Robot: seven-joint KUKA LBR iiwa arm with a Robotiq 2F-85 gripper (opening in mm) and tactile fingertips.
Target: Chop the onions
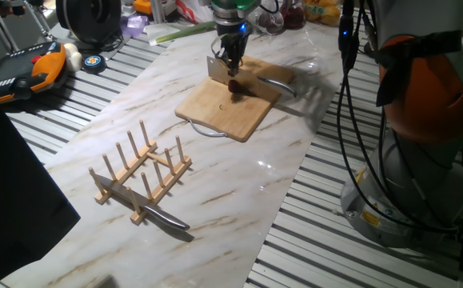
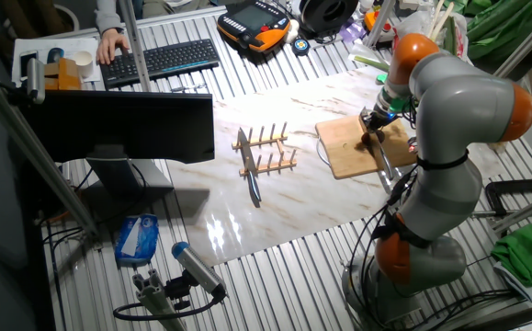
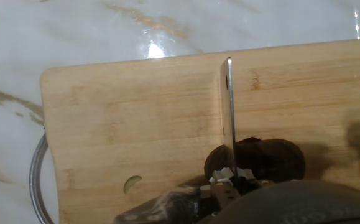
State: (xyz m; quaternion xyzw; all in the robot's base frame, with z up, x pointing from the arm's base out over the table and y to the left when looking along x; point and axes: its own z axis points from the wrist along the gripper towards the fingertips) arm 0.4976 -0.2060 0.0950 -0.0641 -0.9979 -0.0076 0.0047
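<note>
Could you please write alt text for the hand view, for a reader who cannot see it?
Seen from above, a knife blade held edge-down meets a dark purple-red onion on a wooden cutting board. The board lies on a white marble table, a metal handle loop at its left edge.

The onion (image 3: 270, 158) is dark purple-red and glossy against a pale tan wooden cutting board (image 3: 136, 118) with fine grain. The bench (image 1: 239, 188) top is white marble veined in brown. The knife blade (image 3: 230, 112) is silvery grey.
</note>
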